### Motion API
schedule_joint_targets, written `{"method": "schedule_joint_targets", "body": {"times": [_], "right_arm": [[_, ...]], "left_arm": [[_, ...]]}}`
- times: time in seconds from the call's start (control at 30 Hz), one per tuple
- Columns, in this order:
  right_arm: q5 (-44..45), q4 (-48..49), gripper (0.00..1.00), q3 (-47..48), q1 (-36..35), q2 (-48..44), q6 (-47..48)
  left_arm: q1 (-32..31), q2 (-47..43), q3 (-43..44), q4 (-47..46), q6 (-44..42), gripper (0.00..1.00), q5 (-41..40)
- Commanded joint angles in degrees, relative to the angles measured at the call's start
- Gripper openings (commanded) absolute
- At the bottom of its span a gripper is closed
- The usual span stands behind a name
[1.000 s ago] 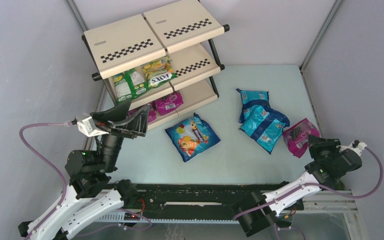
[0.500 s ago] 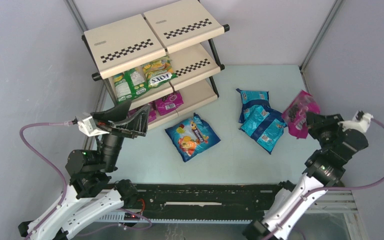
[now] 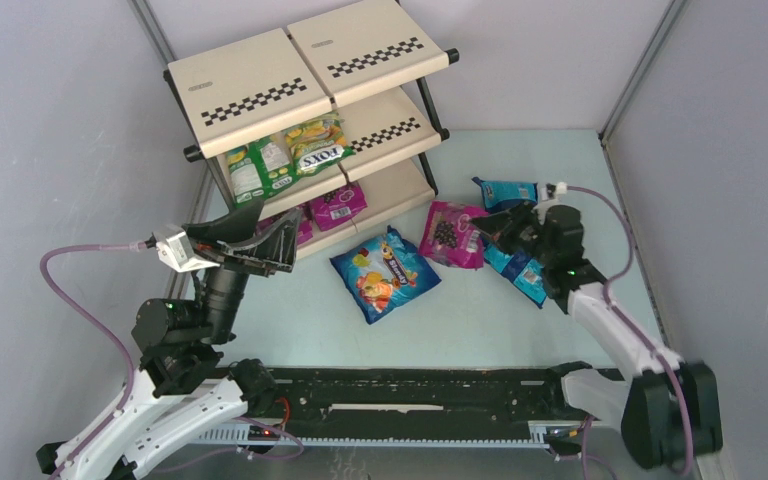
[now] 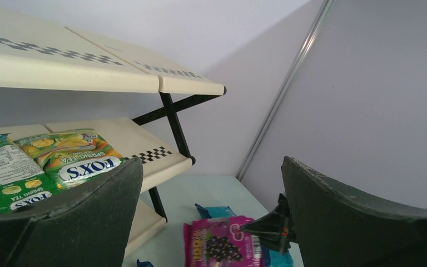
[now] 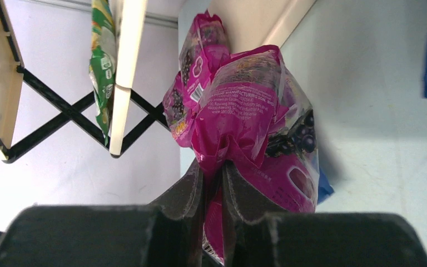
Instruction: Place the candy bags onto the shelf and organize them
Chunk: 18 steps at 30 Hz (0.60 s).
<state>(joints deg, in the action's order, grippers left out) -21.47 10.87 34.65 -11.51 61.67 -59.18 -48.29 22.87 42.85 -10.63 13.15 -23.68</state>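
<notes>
- Magenta candy bag [image 3: 447, 235] is pinched at its crumpled edge by the right claw [image 5: 214, 173]. It is held between the blue fruit-print bag [image 3: 385, 272] and the teal bags [image 3: 525, 255], near the shelf [image 3: 250, 85].
- Spread wide and empty, the left claw [image 4: 211, 166] is held at the shelf's left front.
- On the middle tier the green-yellow bags [image 3: 280, 160] are seen; on the bottom tier, two more magenta bags [image 3: 335, 205].
- The blue fruit-print bag and the teal bags are laid on the counter [image 3: 480, 320].

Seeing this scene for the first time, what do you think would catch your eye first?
First, the magenta berry bag pinched in the right gripper, held just right of the shelf. Then the green-yellow Fox's bags on its middle tier, and the left gripper gaping open at its front left.
</notes>
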Motion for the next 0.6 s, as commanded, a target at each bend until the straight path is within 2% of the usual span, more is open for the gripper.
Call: {"method": "schedule_joint_targets", "body": {"times": [0.0, 0.27, 0.57], "right_arm": [[7.65, 30.31, 0.01, 1.73, -4.92, 7.14, -12.00], [13.29, 50.62, 0.01, 2.81, -7.17, 25.61, -23.88], [14.11, 60.72, 0.00, 12.55, -9.11, 42.32, -32.04]], "left_arm": [[0.16, -0.04, -0.67, -1.45, 0.56, 1.00, 0.66], [-0.80, -1.10, -0.67, -1.51, 0.30, 1.00, 0.10], [-1.57, -1.98, -0.78, -1.62, -0.43, 1.00, -0.97]]}}
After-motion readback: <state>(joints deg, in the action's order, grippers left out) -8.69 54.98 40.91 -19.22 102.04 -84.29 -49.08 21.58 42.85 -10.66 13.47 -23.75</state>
